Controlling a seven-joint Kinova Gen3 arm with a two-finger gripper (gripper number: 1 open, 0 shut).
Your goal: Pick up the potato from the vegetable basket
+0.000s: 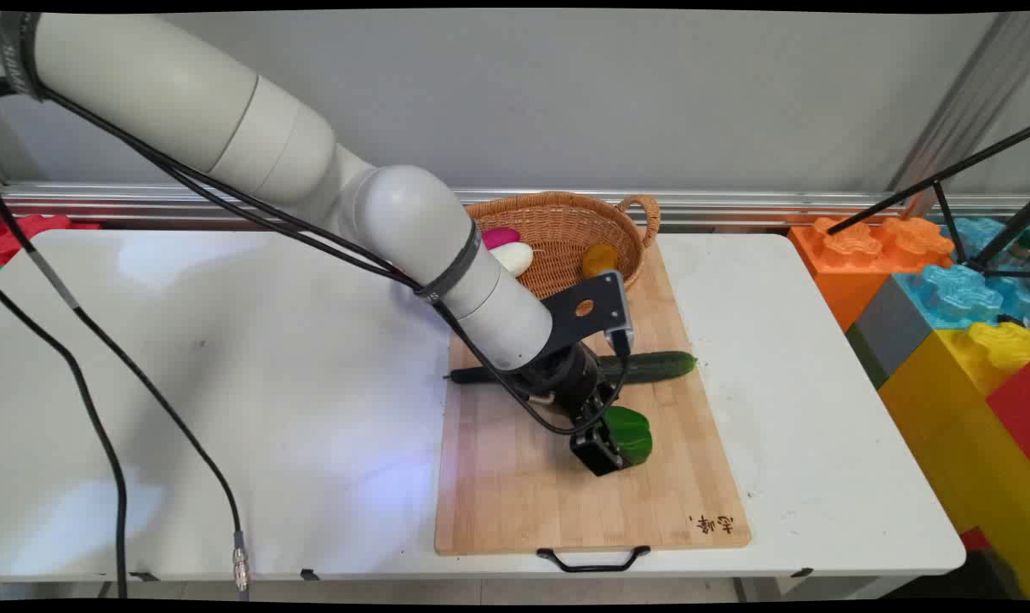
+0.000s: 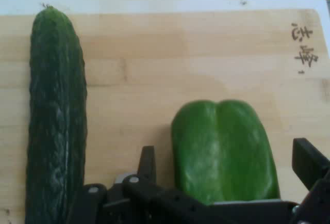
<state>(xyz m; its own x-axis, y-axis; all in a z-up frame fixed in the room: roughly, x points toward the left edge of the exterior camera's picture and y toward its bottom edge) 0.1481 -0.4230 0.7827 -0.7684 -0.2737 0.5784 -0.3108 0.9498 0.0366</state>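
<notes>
A wooden cutting board on the white table below a grey wall; end effector spread around the green pepper.

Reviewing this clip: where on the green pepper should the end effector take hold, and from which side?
Across the green pepper's body, coming from above along its length. It lies flat on the cutting board, clear of the cucumber. The end effector already straddles it, one finger on each side, open.

A: What setting are you working in?
B: A robotics lab. You see a white table against a bare wall, giant toy blocks right of it, and a tripod.
</notes>
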